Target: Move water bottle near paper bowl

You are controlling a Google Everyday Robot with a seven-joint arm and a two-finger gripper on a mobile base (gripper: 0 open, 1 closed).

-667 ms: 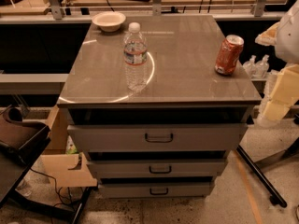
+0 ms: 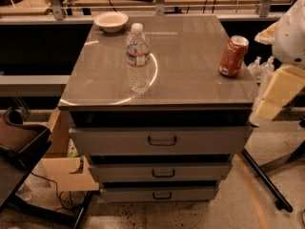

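The water bottle (image 2: 138,58) stands upright on the grey cabinet top (image 2: 190,70), left of centre. It is clear, with a white cap and a white-blue-red label. The paper bowl (image 2: 111,21) sits at the top's far left corner, a short way behind and left of the bottle. My gripper (image 2: 275,97) shows as cream-coloured parts at the right edge of the view, beside the cabinet's right front corner. It is well away from the bottle and holds nothing that I can see.
An orange soda can (image 2: 233,55) stands near the top's right edge. Small clear bottles (image 2: 259,68) sit just beyond that edge. The cabinet has three drawers (image 2: 162,140). A dark chair (image 2: 19,142) is at the lower left, and a railing runs behind.
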